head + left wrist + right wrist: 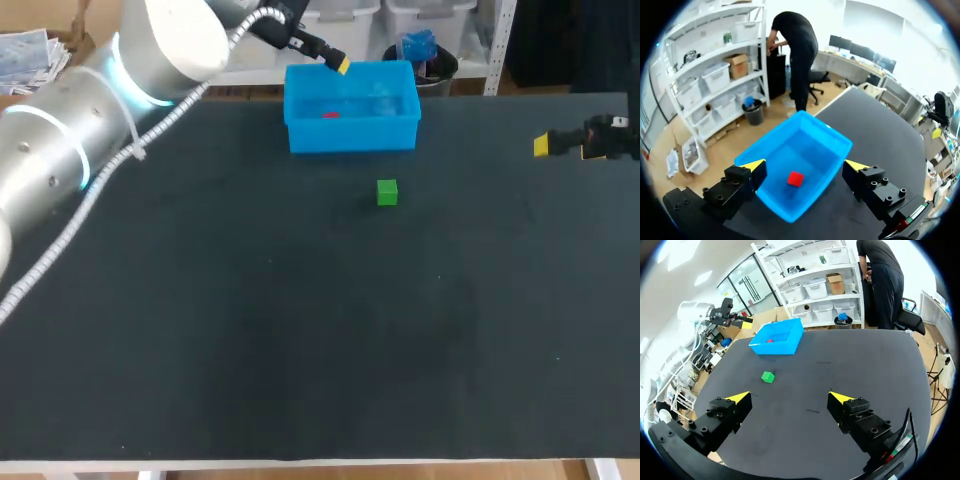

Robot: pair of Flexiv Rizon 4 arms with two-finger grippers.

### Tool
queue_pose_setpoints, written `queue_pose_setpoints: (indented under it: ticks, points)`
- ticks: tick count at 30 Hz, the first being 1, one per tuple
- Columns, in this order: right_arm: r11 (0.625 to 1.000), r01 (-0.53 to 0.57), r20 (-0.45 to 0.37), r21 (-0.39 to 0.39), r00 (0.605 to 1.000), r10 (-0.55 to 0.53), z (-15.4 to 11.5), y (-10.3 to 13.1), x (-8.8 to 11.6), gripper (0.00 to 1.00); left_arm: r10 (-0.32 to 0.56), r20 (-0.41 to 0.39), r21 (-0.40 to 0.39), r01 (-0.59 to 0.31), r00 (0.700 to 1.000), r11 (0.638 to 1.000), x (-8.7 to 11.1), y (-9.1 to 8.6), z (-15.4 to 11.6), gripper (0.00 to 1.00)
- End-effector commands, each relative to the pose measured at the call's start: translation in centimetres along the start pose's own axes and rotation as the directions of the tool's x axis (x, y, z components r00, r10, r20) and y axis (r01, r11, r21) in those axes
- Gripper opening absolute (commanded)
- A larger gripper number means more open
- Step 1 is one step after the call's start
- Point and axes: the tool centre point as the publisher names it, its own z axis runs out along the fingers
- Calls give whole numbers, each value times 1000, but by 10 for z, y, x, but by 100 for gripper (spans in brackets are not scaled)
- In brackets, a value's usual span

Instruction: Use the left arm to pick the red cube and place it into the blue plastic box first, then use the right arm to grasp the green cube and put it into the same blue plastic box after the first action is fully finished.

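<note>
The red cube lies on the floor of the blue plastic box at the table's far middle. My left gripper hangs open above the box with the cube below its spread fingers, not touching it. The green cube sits on the dark table just in front of the box. My right gripper is open at the far right, well above the table, holding nothing. From the right wrist the box shows beyond the green cube.
The black tabletop stretches wide in front of the green cube. My left arm crosses the far left corner. The table's front edge runs along the near side.
</note>
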Motion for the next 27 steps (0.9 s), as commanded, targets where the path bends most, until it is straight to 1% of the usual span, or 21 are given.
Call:
queue_pose_setpoints:
  ticks: [1,7,9,13,19,23,27]
  points:
    - [1000,0,-1,3,1000,0,0,0,0,100,4,-28,-30,-5,1000,1000,16,-20,-34,100]
    - [1000,0,-1,3,1000,0,0,0,0,100,30,24,-51,-29,999,998,43,-41,-62,100]
    - [1000,0,-1,3,1000,0,0,0,0,100,43,45,-57,-41,998,998,53,-51,-71,100]
    - [1000,0,-1,3,1000,0,0,0,0,100,43,86,-66,-38,995,997,71,-65,-85,100]
    - [1000,0,-1,3,1000,0,0,0,0,100,23,146,-91,-10,989,996,95,-82,-99,100]
    - [1000,0,-1,3,1000,0,0,0,0,100,3,181,-109,17,983,994,106,-94,-105,100]
    - [1000,0,-1,3,1000,0,0,0,0,100,2,220,-117,24,976,993,119,-107,-110,100]
